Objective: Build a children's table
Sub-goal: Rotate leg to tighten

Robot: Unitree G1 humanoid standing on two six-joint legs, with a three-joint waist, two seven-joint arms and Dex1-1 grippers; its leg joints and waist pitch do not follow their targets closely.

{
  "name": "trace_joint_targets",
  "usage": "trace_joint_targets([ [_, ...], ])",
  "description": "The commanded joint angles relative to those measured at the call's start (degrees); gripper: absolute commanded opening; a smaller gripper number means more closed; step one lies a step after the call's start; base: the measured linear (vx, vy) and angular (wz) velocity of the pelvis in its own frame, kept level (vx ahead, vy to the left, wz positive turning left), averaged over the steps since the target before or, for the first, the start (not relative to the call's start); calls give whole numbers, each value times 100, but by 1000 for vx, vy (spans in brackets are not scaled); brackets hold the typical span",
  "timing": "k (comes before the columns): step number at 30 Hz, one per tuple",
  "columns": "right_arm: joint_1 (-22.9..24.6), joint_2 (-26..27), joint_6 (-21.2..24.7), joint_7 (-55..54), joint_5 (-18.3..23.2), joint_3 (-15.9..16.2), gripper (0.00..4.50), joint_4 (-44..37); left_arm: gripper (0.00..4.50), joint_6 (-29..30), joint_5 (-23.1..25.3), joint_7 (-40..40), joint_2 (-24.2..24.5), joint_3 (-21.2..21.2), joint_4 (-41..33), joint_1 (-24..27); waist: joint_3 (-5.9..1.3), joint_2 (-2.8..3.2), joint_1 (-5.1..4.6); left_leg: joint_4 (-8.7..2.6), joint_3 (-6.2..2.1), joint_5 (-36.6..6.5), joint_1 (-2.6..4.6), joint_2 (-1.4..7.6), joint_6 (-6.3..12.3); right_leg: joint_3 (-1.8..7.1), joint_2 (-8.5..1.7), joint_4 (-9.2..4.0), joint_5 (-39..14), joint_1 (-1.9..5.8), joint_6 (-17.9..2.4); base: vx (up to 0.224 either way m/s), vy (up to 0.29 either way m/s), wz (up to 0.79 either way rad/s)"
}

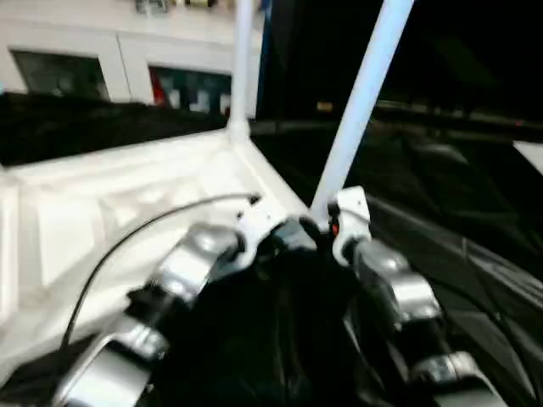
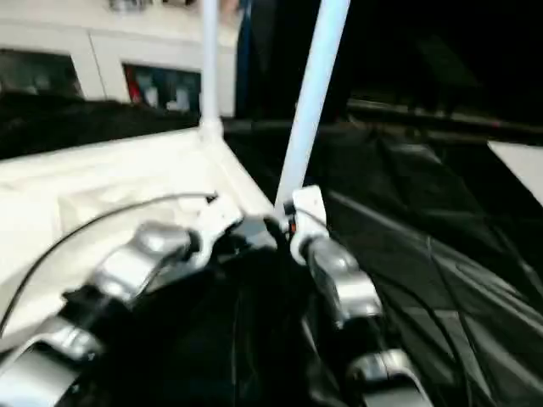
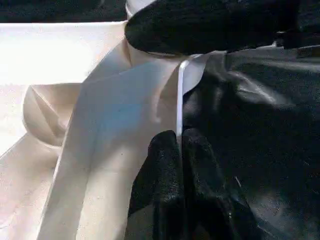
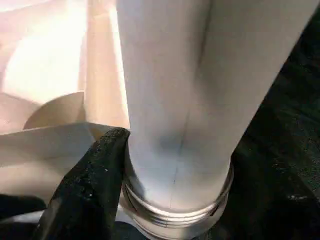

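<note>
The black-draped work table (image 1: 475,254) is carrying the white tabletop (image 1: 102,220), which is lying underside up with its near right corner between my forearms. Open black cloth is lying to the right of its edge. One tube leg (image 1: 242,59) is standing upright in the far corner socket. My right gripper (image 4: 145,165) is clamping the second leg (image 1: 361,102), tilted at the near corner. My left gripper (image 3: 179,150) is pinching the tabletop's thin side rim (image 3: 179,100).

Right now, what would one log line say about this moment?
right gripper: holding tilted tube leg at near corner socket | left gripper: pinching tabletop rim | far leg: upright
</note>
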Motion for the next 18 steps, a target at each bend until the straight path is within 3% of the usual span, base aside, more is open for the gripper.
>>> trace_joint_targets([
  [1,-27,357,2,231,15,252,339,278,0,-231,158,184,-236,-89,271,-160,-228,75,-45,-608,-342,-2361,165,612,-676,401,-726,-587,-1626,-49,-849,0,0,0],
  [8,148,-198,133,1012,82,300,393,-345,0,-393,74,-467,115,-179,30,46,-232,56,-7,-606,-316,-2088,144,636,-501,416,-739,-589,-1509,-35,-879,0,0,0],
  [9,166,-241,151,1060,92,304,393,-399,0,-402,61,-516,141,-183,3,63,-227,15,5,-604,-316,-1966,127,644,-415,412,-743,-585,-1492,-10,-885,0,0,0],
  [10,362,-803,282,1648,171,377,393,-959,0,-703,-86,-1144,457,-256,-331,244,-259,1,14,-599,-299,-1631,78,656,-295,406,-721,-538,-1155,48,-867,0,0,0],
  [11,394,-898,296,1745,182,388,393,-1044,0,-733,-120,-1255,509,-266,-394,275,-271,0,33,-570,-270,-1311,69,657,-166,405,-720,-505,-704,53,-901,0,0,0],
  [12,527,-1298,284,2229,209,425,393,-1360,0,-918,-249,-1747,730,-300,-637,402,-271,0,33,-570,-270,-1311,69,657,-166,405,-720,-505,-704,53,-901,60,-19,-2],
  [13,629,-1591,234,2620,245,464,393,-1577,0,-1081,-339,-2086,893,-327,-805,488,-287,-10,61,-514,-233,-1003,56,637,40,402,-716,-456,-192,80,-1037,67,-23,2],
  [15,629,-1591,234,2620,245,464,393,-1577,0,-1081,-339,-2086,893,-327,-805,488,-306,-13,86,-463,-183,-561,64,593,286,397,-695,-408,367,65,-1192,65,-26,2],
  [16,751,-1889,229,3103,362,501,393,-1813,0,-1213,-344,-2265,1050,-344,-930,530,-326,-8,103,-448,-177,-313,46,597,392,378,-695,-370,609,86,-1282,0,0,0],
  [18,868,-2136,240,3550,474,585,393,-2018,0,-1191,-385,-2432,1187,-363,-1110,564,-376,18,154,-396,-164,-33,38,614,497,354,-646,-274,1184,88,-1343,0,0,0],
])
